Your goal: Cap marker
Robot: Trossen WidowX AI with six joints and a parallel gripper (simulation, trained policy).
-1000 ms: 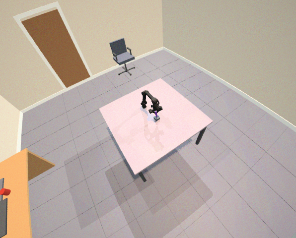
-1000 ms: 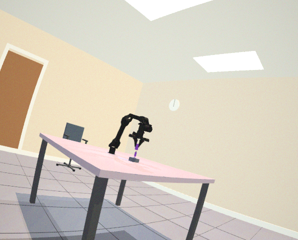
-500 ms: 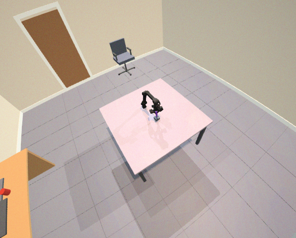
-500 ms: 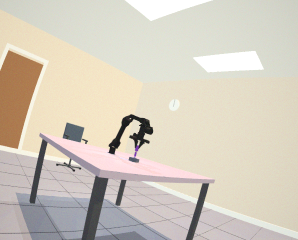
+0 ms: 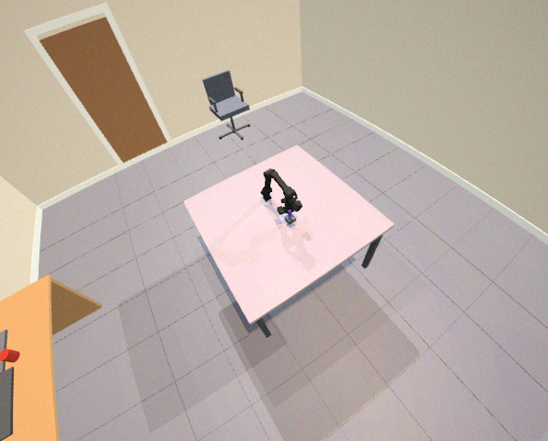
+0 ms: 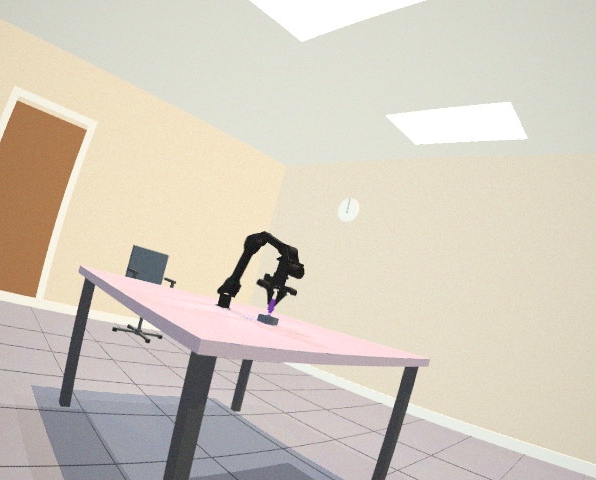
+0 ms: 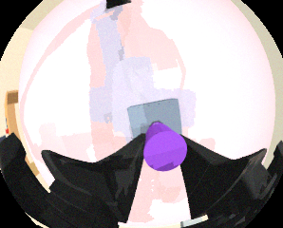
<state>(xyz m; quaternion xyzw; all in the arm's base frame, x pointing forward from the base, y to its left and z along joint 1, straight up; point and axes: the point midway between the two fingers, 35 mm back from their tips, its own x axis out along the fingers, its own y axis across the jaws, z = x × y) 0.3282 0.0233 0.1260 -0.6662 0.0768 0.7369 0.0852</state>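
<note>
Purple cylindrical cap, gripped btwn black gripper's fingers, right above grey rectangular holder block on pink tabletop; can't tell if fully seated. Grey office chair w/ armrests beyond.

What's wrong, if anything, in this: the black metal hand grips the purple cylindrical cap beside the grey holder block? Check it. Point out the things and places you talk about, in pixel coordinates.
The position is wrong: the black metal hand (image 6: pixel 271 304) (image 7: pixel 164 151) grips the purple cylindrical cap (image 6: pixel 271 305) (image 7: pixel 165 151) above the grey holder block (image 6: pixel 268 319) (image 7: pixel 166 111), as the exterior view shows.
</note>
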